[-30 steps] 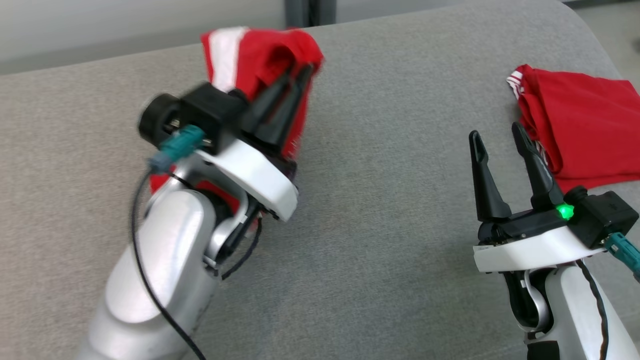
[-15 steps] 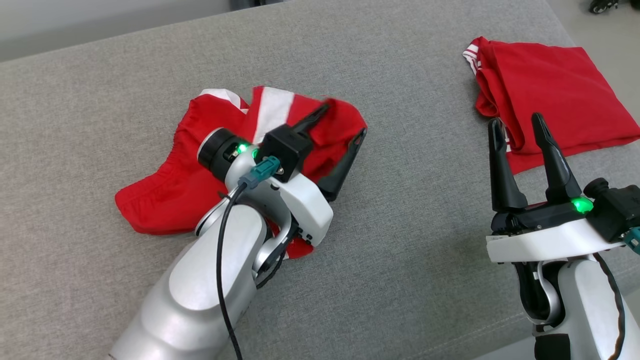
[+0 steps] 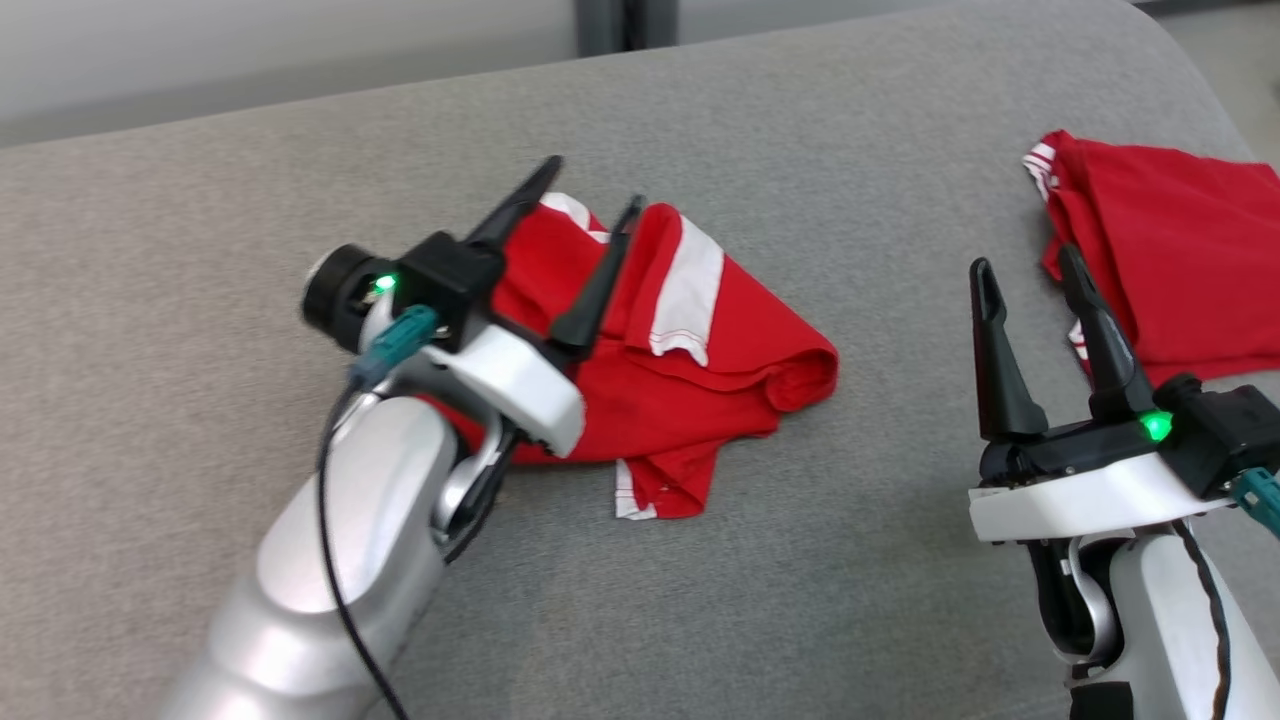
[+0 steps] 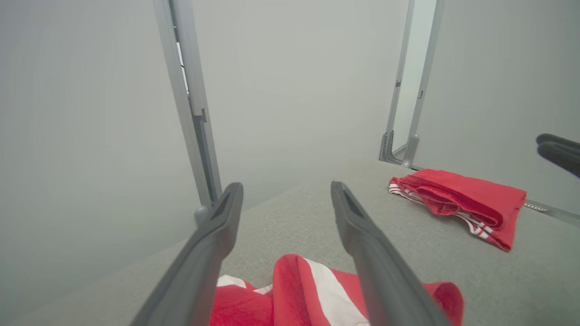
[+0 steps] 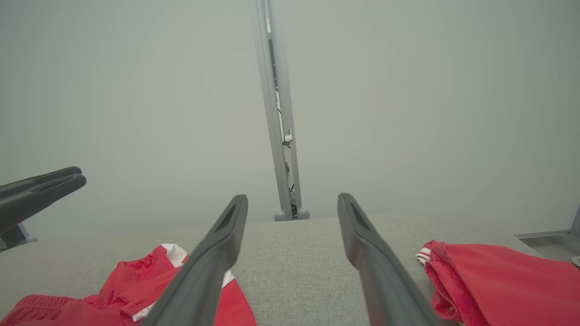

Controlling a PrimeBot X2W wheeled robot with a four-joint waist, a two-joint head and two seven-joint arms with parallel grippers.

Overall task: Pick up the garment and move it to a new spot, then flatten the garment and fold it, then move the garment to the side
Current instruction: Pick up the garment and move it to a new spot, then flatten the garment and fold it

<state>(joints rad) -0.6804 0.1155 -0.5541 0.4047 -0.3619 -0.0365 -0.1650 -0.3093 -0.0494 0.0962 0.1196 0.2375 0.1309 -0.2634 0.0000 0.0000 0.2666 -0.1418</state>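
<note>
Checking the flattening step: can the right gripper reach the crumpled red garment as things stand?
Probably yes: the right gripper is open, with bare grey cushion between it and the crumpled garment; the left gripper hovers over its far side.

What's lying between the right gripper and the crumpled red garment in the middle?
Nothing: in the head view, a bare stretch of grey padded surface separates the right gripper from the crumpled red garment.

A folded red cloth with white stripes (image 3: 1170, 250) lies flat at the right edge of the grey padded top (image 3: 900, 580), near its far right corner. Beyond the far edge stands a pale grey wall (image 3: 200, 60), with an upright metal post (image 5: 274, 113) before it.
</note>
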